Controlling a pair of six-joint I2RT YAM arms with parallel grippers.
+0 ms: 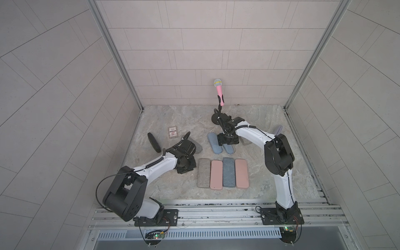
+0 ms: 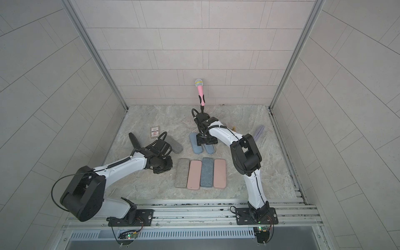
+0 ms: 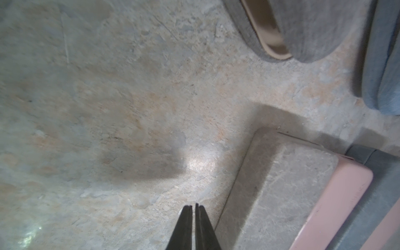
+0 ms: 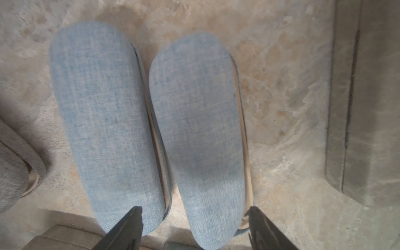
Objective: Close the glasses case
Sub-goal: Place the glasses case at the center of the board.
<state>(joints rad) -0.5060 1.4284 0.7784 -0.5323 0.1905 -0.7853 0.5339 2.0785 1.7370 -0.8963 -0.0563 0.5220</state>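
Note:
Two light blue fabric glasses cases lie side by side mid-table in both top views. My right gripper [image 4: 195,208] hovers open over the end of one glasses case [image 4: 199,129] [image 1: 229,149], a finger [image 4: 129,227] on each side and clear of it. That case's lid lies low on its base, with a thin strip of beige lining showing along one edge. The other blue case [image 4: 104,119] [image 1: 214,144] shows a similar seam. My left gripper [image 3: 193,205] is shut with nothing in it, just above the table beside a flat grey case [image 3: 281,190].
Four flat cases [image 1: 223,176] lie in a row near the front. A grey fabric case [image 1: 198,148] [image 3: 313,32] sits ajar by the left arm. A black case [image 1: 153,141], a card box [image 1: 173,132], a pink microphone on a stand [image 1: 219,91] and a purplish case [image 1: 279,129] stand around.

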